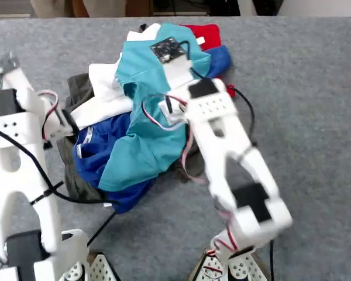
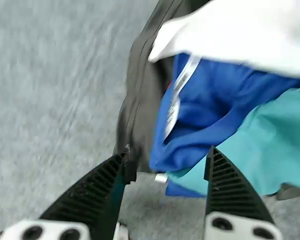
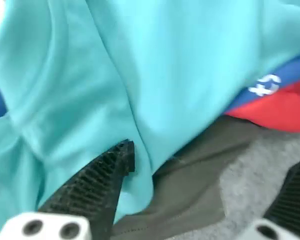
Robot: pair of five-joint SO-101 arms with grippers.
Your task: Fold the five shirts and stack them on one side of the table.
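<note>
Two white robot arms stand at the near edge of the grey felt-like table (image 1: 304, 88). The left jaws are held apart and empty, just beside the dark olive shirt (image 2: 140, 100) and the royal-blue shirt (image 2: 205, 110) at the heap's left edge. The right jaws are spread wide over the crumpled teal shirt (image 3: 140, 65), gripping nothing. All five shirts are heaped unfolded mid-table, the white shirt (image 1: 105, 99) and the red shirt (image 1: 202, 34) farther back.

Bare table (image 1: 310, 88) lies open from 1 to 4 o'clock of the shirt pile (image 1: 137, 149), with a narrower gap at 6 o'clock between the arm bases. The left arm (image 1: 14, 152) and its cable (image 1: 32, 159) block 9 o'clock. The right arm (image 1: 222, 146) overhangs the pile's 4 o'clock edge.
</note>
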